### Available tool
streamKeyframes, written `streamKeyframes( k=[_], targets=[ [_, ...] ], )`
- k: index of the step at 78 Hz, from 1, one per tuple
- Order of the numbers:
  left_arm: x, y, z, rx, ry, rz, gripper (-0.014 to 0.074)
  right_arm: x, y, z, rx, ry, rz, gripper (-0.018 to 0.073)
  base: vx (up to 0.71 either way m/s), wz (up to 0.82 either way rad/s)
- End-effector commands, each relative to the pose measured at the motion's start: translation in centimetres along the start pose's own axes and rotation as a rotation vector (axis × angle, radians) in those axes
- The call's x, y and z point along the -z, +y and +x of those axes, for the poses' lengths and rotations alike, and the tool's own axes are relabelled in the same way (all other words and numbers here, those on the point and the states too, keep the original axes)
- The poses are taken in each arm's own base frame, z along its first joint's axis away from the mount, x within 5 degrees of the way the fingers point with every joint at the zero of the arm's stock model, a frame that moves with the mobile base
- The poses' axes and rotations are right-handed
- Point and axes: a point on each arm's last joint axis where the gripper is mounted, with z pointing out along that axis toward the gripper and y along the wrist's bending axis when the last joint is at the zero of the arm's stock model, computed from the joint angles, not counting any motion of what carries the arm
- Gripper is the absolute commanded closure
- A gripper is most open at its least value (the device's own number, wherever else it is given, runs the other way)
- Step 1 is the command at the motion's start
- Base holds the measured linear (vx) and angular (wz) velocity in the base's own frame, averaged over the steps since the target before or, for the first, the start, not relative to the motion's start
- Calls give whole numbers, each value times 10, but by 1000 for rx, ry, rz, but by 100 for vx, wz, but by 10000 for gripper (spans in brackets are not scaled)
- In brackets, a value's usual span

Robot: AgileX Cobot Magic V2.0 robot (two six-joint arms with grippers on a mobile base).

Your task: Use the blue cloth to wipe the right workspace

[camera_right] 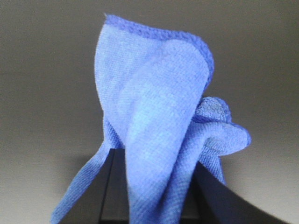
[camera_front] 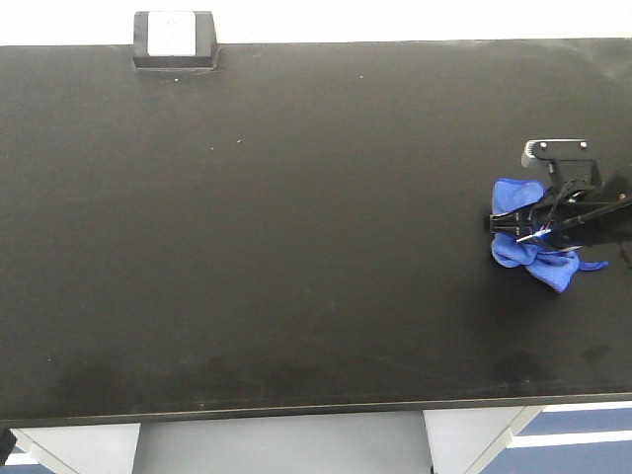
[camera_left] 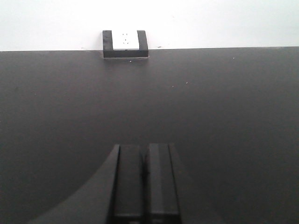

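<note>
The blue cloth (camera_front: 531, 247) lies bunched on the right workspace (camera_front: 296, 247), a matte black benchtop, near its right edge. My right gripper (camera_front: 538, 225) is down on it and shut on the blue cloth. In the right wrist view the cloth (camera_right: 154, 121) stands up in folds between the two black fingers (camera_right: 112, 186). My left gripper (camera_left: 145, 158) is shut with nothing in it, pointing over bare black benchtop (camera_left: 210, 107) toward the back wall. The front view does not show the left gripper.
A small black outlet box with a white face (camera_front: 174, 39) sits at the back left edge of the bench, also seen ahead of the left gripper as the outlet box (camera_left: 124, 43). A white wall runs behind. The bench's front edge (camera_front: 296, 407) crosses the bottom.
</note>
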Motion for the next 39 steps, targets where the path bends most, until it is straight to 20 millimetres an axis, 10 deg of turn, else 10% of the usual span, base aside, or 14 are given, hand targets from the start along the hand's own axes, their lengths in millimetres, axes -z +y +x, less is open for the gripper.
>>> streamKeyframes(
  k=[1, 39],
  targets=[
    [3, -1, -16, 2, -116, 2, 603, 12, 0, -17, 50, -105, 19, 537, 0, 0],
    [3, -1, -16, 2, -116, 2, 603, 34, 13, -33, 130, -192, 6, 55, 0, 0]
  ],
)
